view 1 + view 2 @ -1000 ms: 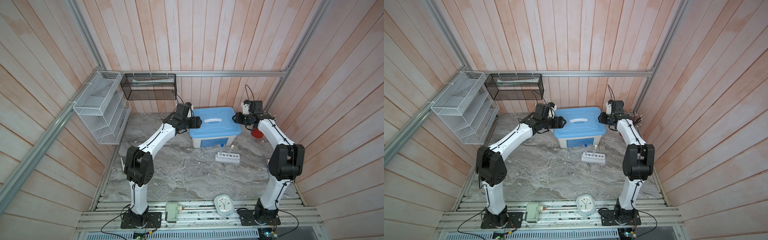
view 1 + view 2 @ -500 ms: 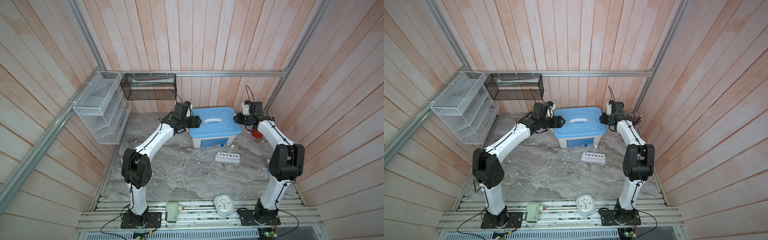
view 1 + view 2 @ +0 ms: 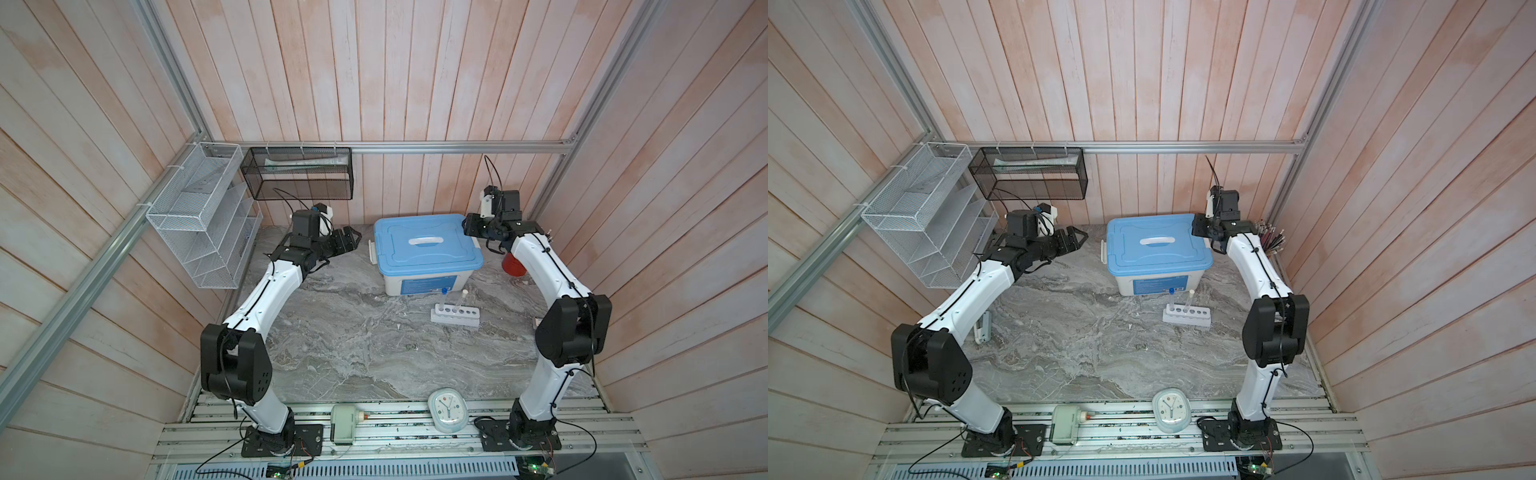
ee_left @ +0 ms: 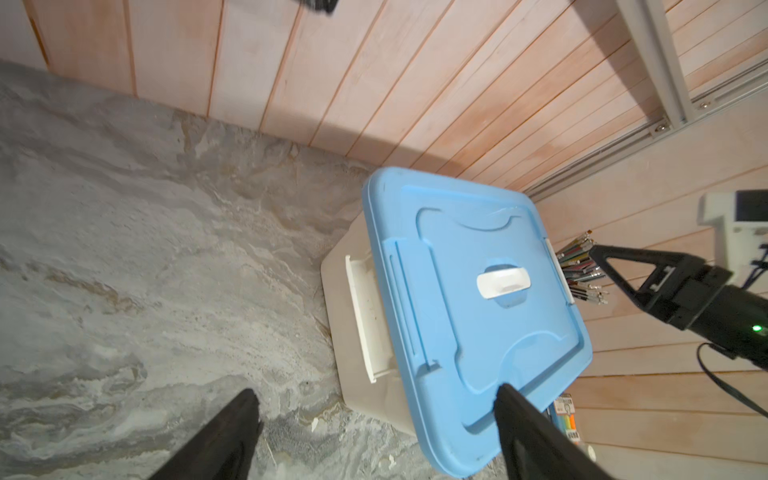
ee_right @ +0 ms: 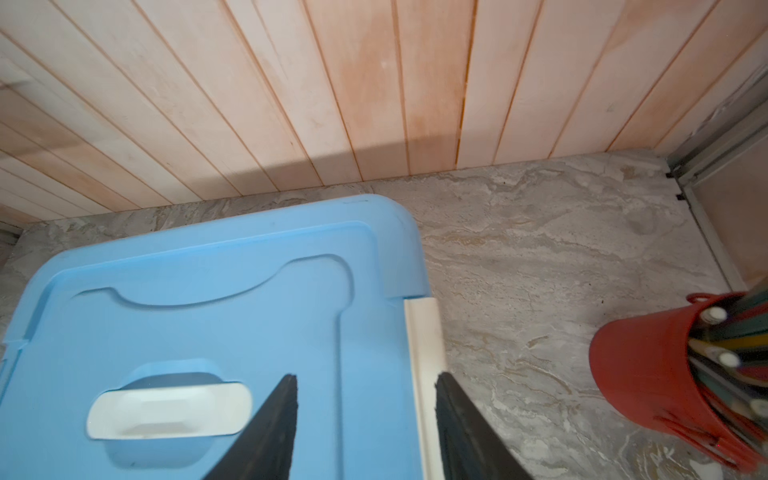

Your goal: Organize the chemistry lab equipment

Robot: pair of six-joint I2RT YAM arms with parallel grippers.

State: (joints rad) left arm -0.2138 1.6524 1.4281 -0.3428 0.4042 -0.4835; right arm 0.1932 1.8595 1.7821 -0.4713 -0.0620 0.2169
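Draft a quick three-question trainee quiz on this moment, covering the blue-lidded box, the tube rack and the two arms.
1. True or false: the blue lid sits closed on the white box.
2. How many capped tubes stand in the white rack? A) one B) two C) four
3. Which arm's end effector has a white side latch of the box between its fingers?

Key
1. True.
2. B; one has a blue cap and one a white cap.
3. Neither. The right jaws are apart, with the latch lying below them.
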